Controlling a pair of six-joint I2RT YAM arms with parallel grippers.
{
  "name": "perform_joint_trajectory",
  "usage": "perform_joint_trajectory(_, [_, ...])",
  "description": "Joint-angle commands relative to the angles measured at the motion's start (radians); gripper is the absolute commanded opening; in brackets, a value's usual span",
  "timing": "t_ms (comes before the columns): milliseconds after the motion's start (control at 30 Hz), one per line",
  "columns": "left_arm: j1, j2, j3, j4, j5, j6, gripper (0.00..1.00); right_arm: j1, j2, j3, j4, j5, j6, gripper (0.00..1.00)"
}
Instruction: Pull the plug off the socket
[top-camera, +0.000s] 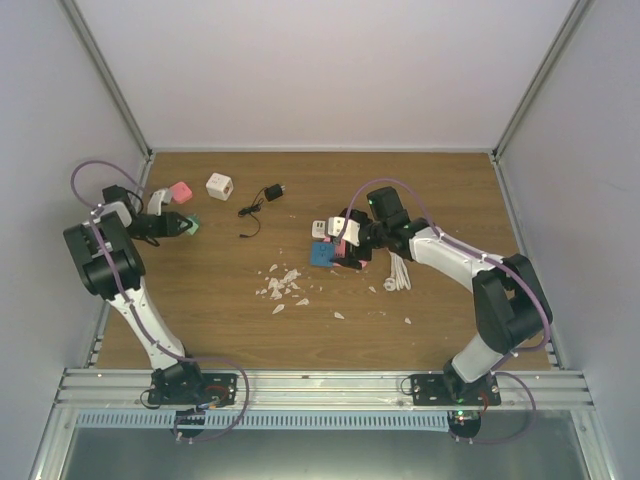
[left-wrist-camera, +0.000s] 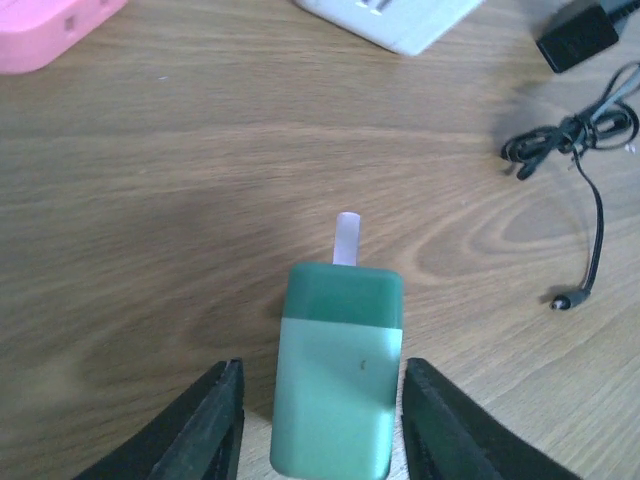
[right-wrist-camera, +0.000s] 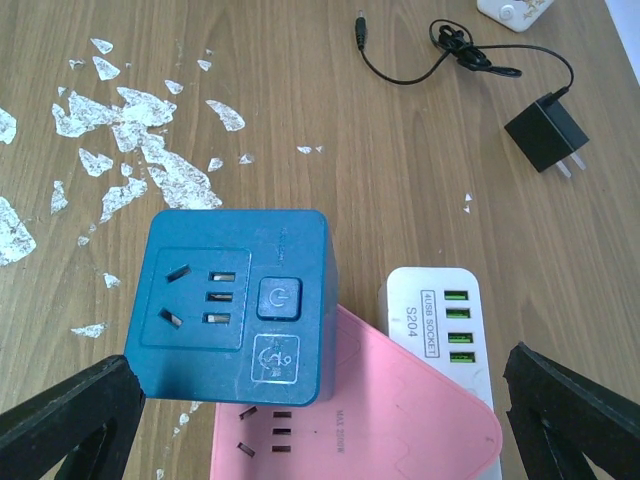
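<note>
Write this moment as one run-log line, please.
left gripper: jaws open, flanking green plug | right gripper: jaws open over blue socket cube | plug state: pin bare, in no socket

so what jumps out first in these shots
A blue socket cube, a pink socket and a white USB socket are bunched together, framed by the wide-open right gripper. White flakes litter the table beside them. Far left, a green plug lies flanked by the left gripper.
</note>
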Motion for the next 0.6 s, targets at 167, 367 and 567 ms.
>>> perform_joint_trajectory(167, [0.038, 0.016, 0.033, 0.042, -0.02, -0.06, 0.52, -0.012, -0.009, 0.039, -0.03, -0.016, 0.001, 1.0])
perform_joint_trajectory(367, [0.047, 0.008, 0.043, 0.049, -0.041, -0.07, 0.53, -0.013, -0.011, 0.04, -0.032, -0.012, 0.009, 1.0])
perform_joint_trajectory(567, [0.049, -0.05, 0.033, 0.058, -0.043, -0.023, 0.67, -0.029, -0.027, 0.029, -0.031, -0.018, 0.011, 1.0])
